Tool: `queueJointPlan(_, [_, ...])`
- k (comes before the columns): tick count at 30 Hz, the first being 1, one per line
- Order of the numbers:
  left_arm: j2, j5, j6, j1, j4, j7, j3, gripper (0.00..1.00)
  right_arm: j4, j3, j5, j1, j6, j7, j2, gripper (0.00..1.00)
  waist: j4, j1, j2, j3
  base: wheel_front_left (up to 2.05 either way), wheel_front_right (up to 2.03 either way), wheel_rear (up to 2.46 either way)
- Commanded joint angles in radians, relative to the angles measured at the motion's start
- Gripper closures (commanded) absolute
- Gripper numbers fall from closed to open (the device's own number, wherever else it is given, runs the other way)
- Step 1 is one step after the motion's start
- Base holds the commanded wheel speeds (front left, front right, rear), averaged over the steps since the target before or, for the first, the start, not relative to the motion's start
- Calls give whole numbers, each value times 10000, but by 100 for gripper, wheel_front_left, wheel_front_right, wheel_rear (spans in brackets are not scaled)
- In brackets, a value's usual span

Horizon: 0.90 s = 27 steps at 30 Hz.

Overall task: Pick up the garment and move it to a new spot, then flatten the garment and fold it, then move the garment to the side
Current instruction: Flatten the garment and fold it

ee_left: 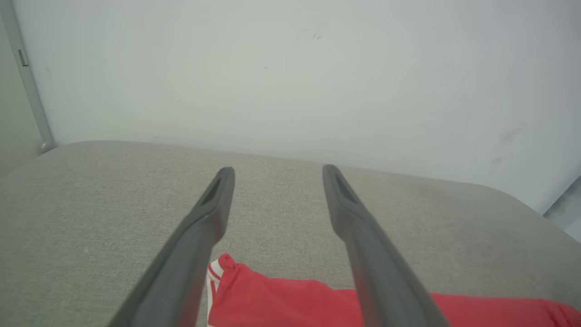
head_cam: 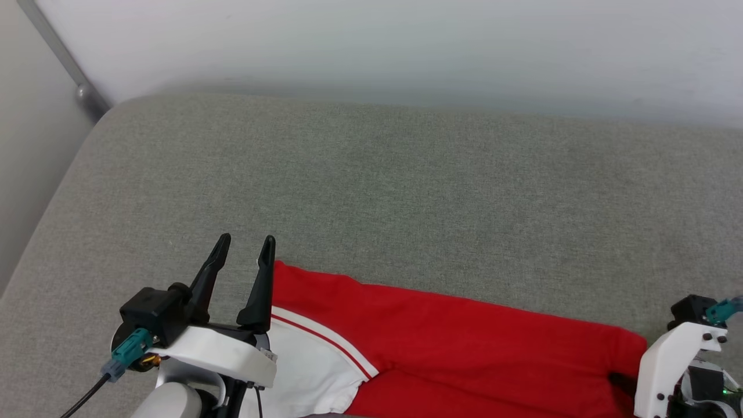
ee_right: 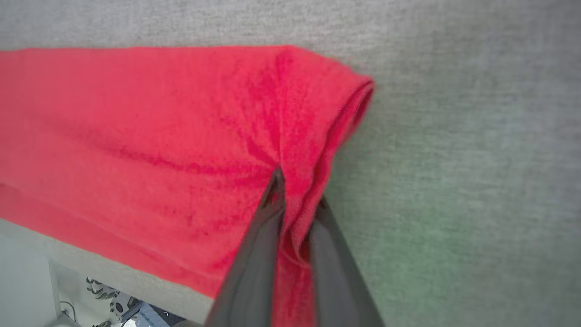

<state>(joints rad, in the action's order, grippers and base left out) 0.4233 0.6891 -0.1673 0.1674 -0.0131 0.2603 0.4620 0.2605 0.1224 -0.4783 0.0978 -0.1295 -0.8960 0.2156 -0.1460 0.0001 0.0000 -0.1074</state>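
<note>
Right tool (ee_right: 297,190) pressed together on a bunched fold of garment (ee_right: 159,136) at its R end corner, cloth puckered betw. the fingers. Left tool (head_cam: 246,239) spread wide, nothing betw. fingers, hovering just beside garment's far L corner. Garment lying as long red band on grey upholstered surface (head_cam: 406,186), near front edge. Long axis L–R across head view, white sleeve (head_cam: 307,360) w/ red stripe at L end, plain red toward R. Pale wall (head_cam: 406,46) behind, grey pipe (head_cam: 64,64) at far L corner. Cable w/ teal plug (head_cam: 130,348) on L wrist.
</note>
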Motion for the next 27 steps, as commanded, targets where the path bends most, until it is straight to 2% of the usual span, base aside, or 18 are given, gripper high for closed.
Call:
queueJointPlan(1, [-44,-75,64,-114,80,65,-42,0,178,-232,-82,-122,-19,-2,-109,100,67,-1,0,146,0,0,0])
queueJointPlan(8, [-23,-276,-56,-459,312,57,54,0,-369,-548,-269,-200,-11,297,389,100,302,-1,0,864,0,0,0])
queueJointPlan(12, [12,-322,-152,-652,359,-30,169,0,-561,-344,-337,-318,-8,252,721,100,443,-1,0,1212,0,0,0])
queueJointPlan(16, [20,-363,-257,-785,339,-87,241,0,-613,325,-231,-394,-8,122,1020,100,561,-1,0,1349,0,0,0])
queueJointPlan(21, [33,-404,-366,-886,395,-178,324,0,-686,1624,92,-359,-10,-120,1260,100,675,-1,0,1437,0,0,0])
queueJointPlan(23, [27,-402,-396,-914,399,-171,326,0,-739,1906,129,-333,-10,-189,1242,100,696,-1,0,1445,0,0,0])
queueJointPlan(27, [9,-373,-432,-959,455,-158,330,0,-936,2680,245,-164,-10,-697,770,100,780,-1,0,1460,0,0,0])
